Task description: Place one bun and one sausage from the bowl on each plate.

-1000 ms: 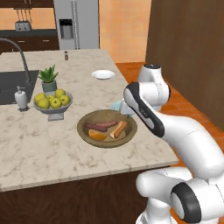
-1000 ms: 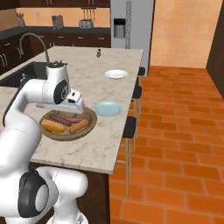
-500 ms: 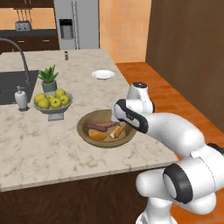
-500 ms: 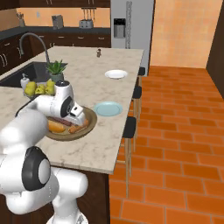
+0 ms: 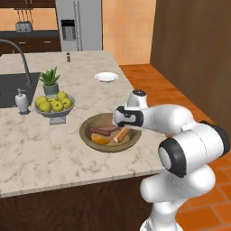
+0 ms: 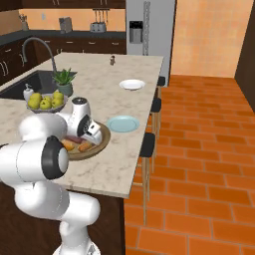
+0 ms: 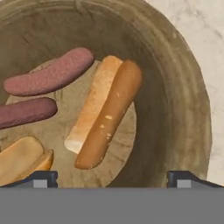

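Observation:
The brown wooden bowl (image 5: 90, 140) (image 6: 103, 144) (image 7: 183, 87) sits near the counter's front edge. It holds two sausages (image 7: 50, 75) (image 7: 24, 112), a split bun (image 7: 109, 116) in the middle and another bun (image 7: 19, 158) at the lower left of the hand view. My gripper (image 5: 121, 128) (image 6: 88, 140) (image 7: 113, 177) hangs low over the bowl, open, its fingertips (image 7: 41, 178) wide apart on either side of the middle bun's near end, holding nothing. The pale blue plate (image 6: 123, 123) lies just right of the bowl. The white plate (image 5: 106, 77) (image 6: 132, 84) lies farther back.
A grey pedestal bowl of yellow-green fruit (image 5: 54, 106) (image 6: 45, 102) stands left of the wooden bowl, with a potted plant (image 5: 49, 81) and a soap dispenser (image 5: 21, 100) beside the sink (image 5: 9, 88). A small shaker (image 6: 112, 60) stands at the far end of the counter.
The arm has folded down and the hand has dropped from above the bowl's far side to just over its contents. The jaws have stayed wide apart.

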Controlling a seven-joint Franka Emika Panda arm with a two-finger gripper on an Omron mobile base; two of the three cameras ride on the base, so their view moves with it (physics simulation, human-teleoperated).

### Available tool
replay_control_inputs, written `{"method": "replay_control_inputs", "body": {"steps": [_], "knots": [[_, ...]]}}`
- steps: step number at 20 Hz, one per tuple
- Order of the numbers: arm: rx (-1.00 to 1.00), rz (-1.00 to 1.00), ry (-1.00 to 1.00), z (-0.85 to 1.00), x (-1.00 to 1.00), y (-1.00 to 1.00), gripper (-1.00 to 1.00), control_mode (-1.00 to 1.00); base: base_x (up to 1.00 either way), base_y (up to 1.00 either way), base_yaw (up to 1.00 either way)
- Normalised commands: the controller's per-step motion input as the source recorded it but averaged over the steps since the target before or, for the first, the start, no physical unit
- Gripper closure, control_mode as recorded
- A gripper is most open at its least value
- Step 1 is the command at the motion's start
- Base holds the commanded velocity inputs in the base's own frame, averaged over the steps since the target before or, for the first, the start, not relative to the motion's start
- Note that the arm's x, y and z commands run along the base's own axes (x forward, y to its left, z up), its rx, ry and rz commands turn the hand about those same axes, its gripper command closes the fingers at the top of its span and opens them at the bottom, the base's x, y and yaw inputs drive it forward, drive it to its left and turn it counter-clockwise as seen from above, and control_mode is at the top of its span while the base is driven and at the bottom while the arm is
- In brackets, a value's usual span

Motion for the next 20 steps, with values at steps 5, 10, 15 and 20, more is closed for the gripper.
{"method": "replay_control_inputs", "body": {"steps": [5, 10, 15, 20], "knots": [[0.0, 0.0, 0.08, -0.41, 0.47, 0.04, -1.0, -1.0, 0.0, 0.0, 0.0], [0.0, 0.0, 0.07, -0.36, 0.29, 0.12, -1.0, -1.0, 0.0, 0.0, 0.0], [0.0, 0.0, 0.06, -0.42, 0.17, 0.02, -1.0, -1.0, 0.0, 0.0, 0.0], [0.0, 0.0, 0.04, -0.53, 0.04, 0.1, 1.0, -1.0, 0.0, 0.0, 0.0]]}}
